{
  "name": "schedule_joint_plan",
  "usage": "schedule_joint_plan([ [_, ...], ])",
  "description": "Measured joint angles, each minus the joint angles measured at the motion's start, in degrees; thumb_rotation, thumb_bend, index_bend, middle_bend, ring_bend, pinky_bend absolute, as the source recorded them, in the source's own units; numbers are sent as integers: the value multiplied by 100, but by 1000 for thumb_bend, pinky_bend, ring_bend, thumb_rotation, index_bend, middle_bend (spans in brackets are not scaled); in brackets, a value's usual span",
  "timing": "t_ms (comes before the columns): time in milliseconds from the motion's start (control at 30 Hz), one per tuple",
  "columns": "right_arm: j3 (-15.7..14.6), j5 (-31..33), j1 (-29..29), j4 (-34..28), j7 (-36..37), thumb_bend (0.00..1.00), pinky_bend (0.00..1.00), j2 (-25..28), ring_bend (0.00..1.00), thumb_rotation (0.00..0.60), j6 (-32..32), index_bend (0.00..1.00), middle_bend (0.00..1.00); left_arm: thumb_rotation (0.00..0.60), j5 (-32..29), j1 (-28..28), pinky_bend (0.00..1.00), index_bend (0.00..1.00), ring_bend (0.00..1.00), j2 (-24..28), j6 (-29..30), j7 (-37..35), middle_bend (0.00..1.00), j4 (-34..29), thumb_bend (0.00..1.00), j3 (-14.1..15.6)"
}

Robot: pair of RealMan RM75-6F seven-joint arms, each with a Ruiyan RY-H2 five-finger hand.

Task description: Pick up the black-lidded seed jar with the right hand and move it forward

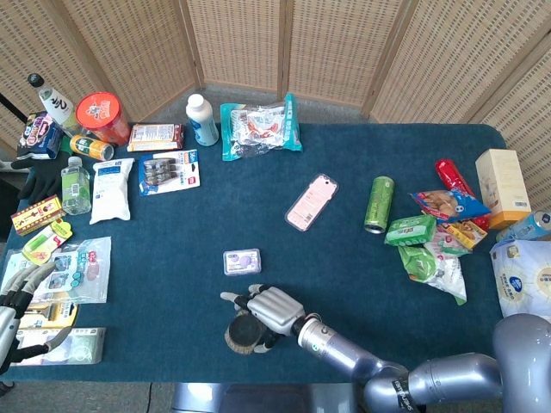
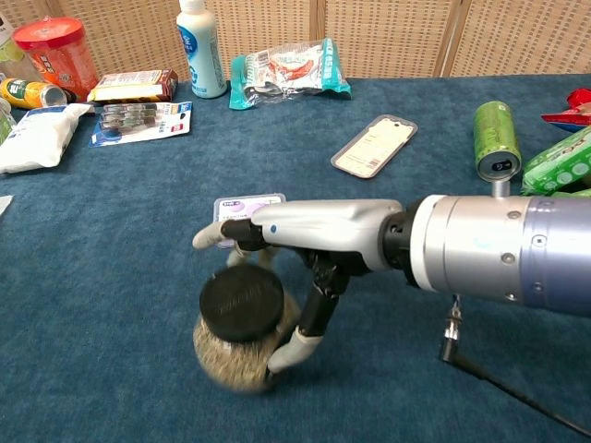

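Observation:
The seed jar [image 2: 238, 318], a round glass jar with a black lid, sits near the table's front edge, about upright, its body blurred. My right hand [image 2: 305, 231] wraps it: the fingers reach across behind the lid and the thumb presses the jar's near side. From the head view, the right hand [image 1: 269, 308] covers part of the jar [image 1: 241, 335]. My left hand [image 1: 13, 310] hovers at the table's left front corner with fingers apart, holding nothing.
A small purple box [image 2: 242, 205] lies just behind the right hand's fingers. A pink phone [image 2: 374, 146] and a green can [image 2: 495, 138] lie further back on the right. Packets and bottles crowd the left side [image 1: 95, 185], snack bags the right [image 1: 435, 241].

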Motion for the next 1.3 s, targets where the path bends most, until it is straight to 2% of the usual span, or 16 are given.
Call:
schedule_joint_plan([
  [67, 5, -83, -23, 73, 127, 37, 651, -14, 916, 600, 6, 394, 834, 600, 4, 0, 0, 0, 0, 5, -4, 35, 126, -23, 296, 1],
  [167, 22, -218, -80, 145, 346, 37, 706, -7, 962, 600, 27, 437, 884, 600, 3, 0, 0, 0, 0, 16, -11, 97, 125, -79, 296, -1],
  [533, 187, -629, -268, 227, 881, 36, 709, 509, 990, 600, 187, 453, 911, 600, -32, -31, 0, 0, 0, 33, -145, 336, 125, -299, 296, 7],
  [867, 751, -939, -541, 272, 1677, 38, 708, 1321, 990, 600, 695, 450, 905, 600, 104, 82, 0, 0, 0, 49, -92, 677, 125, -623, 295, 128],
  [1067, 1152, -1011, -651, 332, 1972, 38, 709, 1575, 990, 600, 1091, 450, 903, 600, 174, 147, 0, 0, 0, 18, -51, 791, 125, -709, 296, 180],
  [1300, 1298, -940, -654, 244, 1956, 39, 708, 1676, 990, 600, 1213, 453, 903, 600, 184, 178, 0, 0, 0, 32, -15, 757, 125, -682, 297, 189],
])
